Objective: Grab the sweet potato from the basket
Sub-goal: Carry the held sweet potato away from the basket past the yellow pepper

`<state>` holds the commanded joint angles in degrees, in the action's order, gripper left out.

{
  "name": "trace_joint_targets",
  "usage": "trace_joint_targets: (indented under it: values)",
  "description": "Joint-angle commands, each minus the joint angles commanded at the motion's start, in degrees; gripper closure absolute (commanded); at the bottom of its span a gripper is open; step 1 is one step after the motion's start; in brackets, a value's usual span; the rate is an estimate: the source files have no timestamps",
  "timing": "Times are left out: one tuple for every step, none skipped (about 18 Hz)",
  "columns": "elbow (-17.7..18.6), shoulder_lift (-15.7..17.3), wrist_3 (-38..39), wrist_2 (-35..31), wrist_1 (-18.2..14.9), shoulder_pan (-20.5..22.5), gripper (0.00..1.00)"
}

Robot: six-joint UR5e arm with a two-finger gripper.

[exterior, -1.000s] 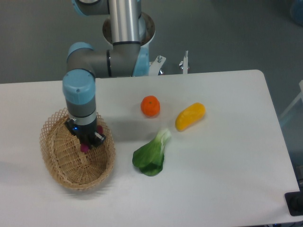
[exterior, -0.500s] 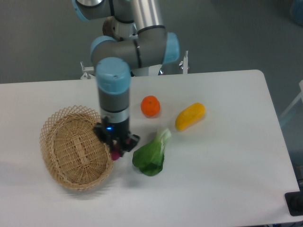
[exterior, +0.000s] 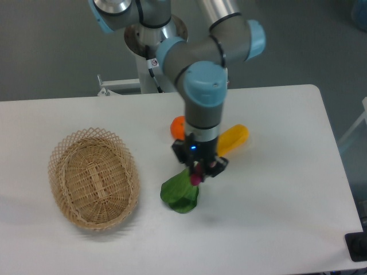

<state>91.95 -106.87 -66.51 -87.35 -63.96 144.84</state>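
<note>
Far left of end effector: basket (exterior: 94, 186) now vacant, tuber gone from it. End effector (exterior: 197, 173) carried well right since a second ago, closed on sweet potato (exterior: 196, 179), only a purple tip showing. Directly beneath: leafy green (exterior: 181, 193). Just behind: orange fruit (exterior: 177, 127), yellow vegetable (exterior: 235, 137). Pickup judged done.

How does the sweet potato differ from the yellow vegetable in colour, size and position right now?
The sweet potato is reddish-purple; the yellow vegetable is yellow-orange. The sweet potato looks much smaller. It is held in the gripper above the leafy green, while the yellow vegetable lies on the table.
</note>
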Motion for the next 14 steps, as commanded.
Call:
trace_joint_targets:
  values:
    - [-1.5, -0.4, -2.3, -0.4, -1.8, 0.7, 1.0]
    - [-2.7, -0.7, -4.3, -0.4, -3.0, 1.5, 1.0]
    - [-3.6, -1.2, -6.0, -0.3, -3.5, 2.2, 1.0]
    - [-4.4, -1.9, -7.7, -0.4, -3.5, 2.6, 1.0]
    - [-5.2, -2.6, -9.2, -0.4, -3.5, 3.3, 1.0]
    - [-5.8, -3.3, -10.5, -0.4, -3.4, 3.7, 1.0]
    - [-6.5, -4.1, -11.4, -0.4, -3.4, 4.4, 0.99]
    - [-7.4, -5.2, -12.6, -0.4, -3.4, 5.2, 0.98]
    - [-8.4, -6.3, -14.7, -0.4, -3.1, 6.0, 0.97]
    - [-9.7, -7.7, -16.7, -0.4, -2.9, 6.4, 0.97]
    - [-11.1, -8.8, -17.6, -0.4, -3.0, 7.0, 0.96]
    - [-12.0, -9.6, -17.9, -0.3, -2.9, 7.6, 0.96]
    - [-12.4, -10.1, -18.2, -0.3, -2.8, 8.0, 0.95]
    - [-12.4, -10.5, -18.8, -0.4, -2.7, 8.2, 0.94]
